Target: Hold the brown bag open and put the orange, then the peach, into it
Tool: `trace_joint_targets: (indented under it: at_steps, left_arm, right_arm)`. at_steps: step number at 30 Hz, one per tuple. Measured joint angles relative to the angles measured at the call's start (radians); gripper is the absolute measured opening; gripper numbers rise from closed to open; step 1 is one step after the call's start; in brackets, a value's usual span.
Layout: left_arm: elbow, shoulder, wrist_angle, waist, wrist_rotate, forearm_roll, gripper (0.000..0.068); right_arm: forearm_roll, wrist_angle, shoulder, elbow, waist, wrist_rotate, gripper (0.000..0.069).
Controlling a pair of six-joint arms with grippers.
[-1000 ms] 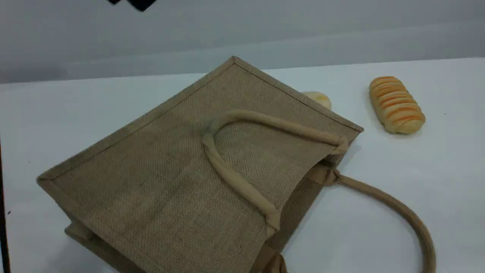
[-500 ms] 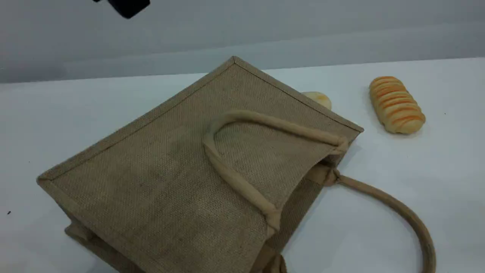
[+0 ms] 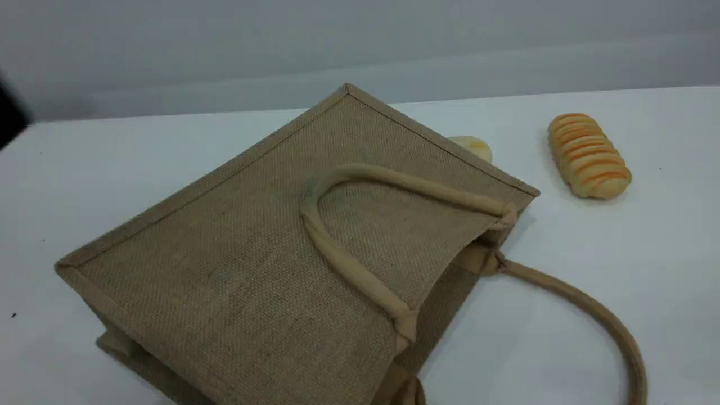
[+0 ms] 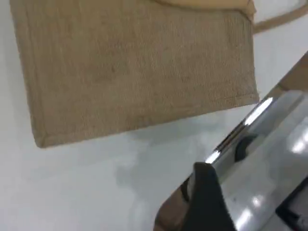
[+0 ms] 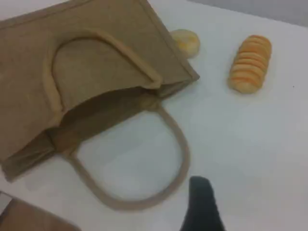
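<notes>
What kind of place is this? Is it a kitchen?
Probably not a kitchen; it looks like a robot's practice table. There is a plain white table, a blank grey wall behind it, and a brown bag and a striped bread loaf set out.

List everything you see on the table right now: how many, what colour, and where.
tan-brown woven jute tote bag: one, tan-brown, lying on its side mid-table
thick beige rope-like handles: two, beige; one on the bag's upper panel, one looped on the table
orange-striped yellow bread loaf: one, far right
round cream-yellow bun: one, half hidden behind the bag
white table: one
shiny metal surface: one, silver, unidentifiable
orange fruit, peach: none visible
left end effector: dark fingertip, open
right end effector: dark fingertip, open
</notes>
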Motion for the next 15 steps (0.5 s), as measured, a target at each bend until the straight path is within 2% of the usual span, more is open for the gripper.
trace_joint_targets:
  at_steps: [10, 15]
  left_arm:
    - [0.289, -0.370, -0.041, 0.000, -0.112, -0.003, 0.0442]
    - [0.396, -0.499, -0.067, 0.000, -0.127, -0.003, 0.0442]
  right_arm:
    - [0.001, 0.000, 0.000, 0.000, 0.000, 0.002, 0.0426]
    - [0.001, 0.000, 0.000, 0.000, 0.000, 0.002, 0.0426]
